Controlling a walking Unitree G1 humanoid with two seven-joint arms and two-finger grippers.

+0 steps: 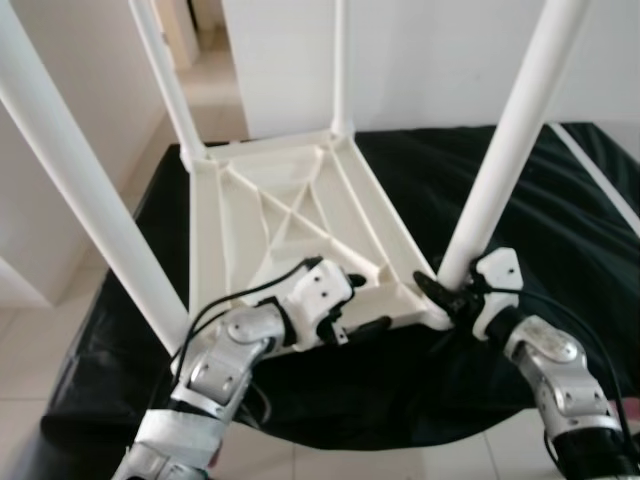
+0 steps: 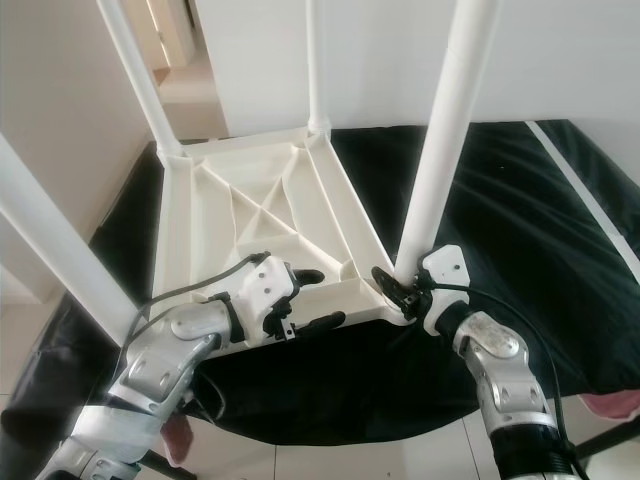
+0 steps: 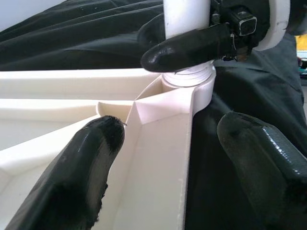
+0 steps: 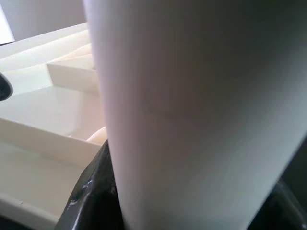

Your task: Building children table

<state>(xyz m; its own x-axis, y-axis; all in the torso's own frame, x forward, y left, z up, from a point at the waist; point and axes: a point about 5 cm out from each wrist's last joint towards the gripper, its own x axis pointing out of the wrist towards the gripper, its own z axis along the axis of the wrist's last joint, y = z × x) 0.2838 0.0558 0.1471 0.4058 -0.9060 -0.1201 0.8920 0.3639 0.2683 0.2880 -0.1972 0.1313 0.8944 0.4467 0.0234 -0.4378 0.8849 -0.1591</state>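
A black cloth covers the raised surface under both grippers and hangs over its near edge above the pale tiled floor. White walls stand beyond it.

On the cloth lies the white plastic tabletop, upside down, its ribbed underside facing up. Four white legs rise from its corners: the near-right leg, the near-left leg, the far-left leg and the far-right leg.

The right gripper is clamped around the base of the near-right leg, just above its corner socket; in the right wrist view the leg blocks nearly everything, with one black finger pressed against it.

The left gripper sits just beside it, straddling the tabletop's near rim with its fingers spread wide: one fingertip inside the frame on the ribbing, the other fingertip outside over the cloth. It grips nothing.

A black cable loops over the left wrist.
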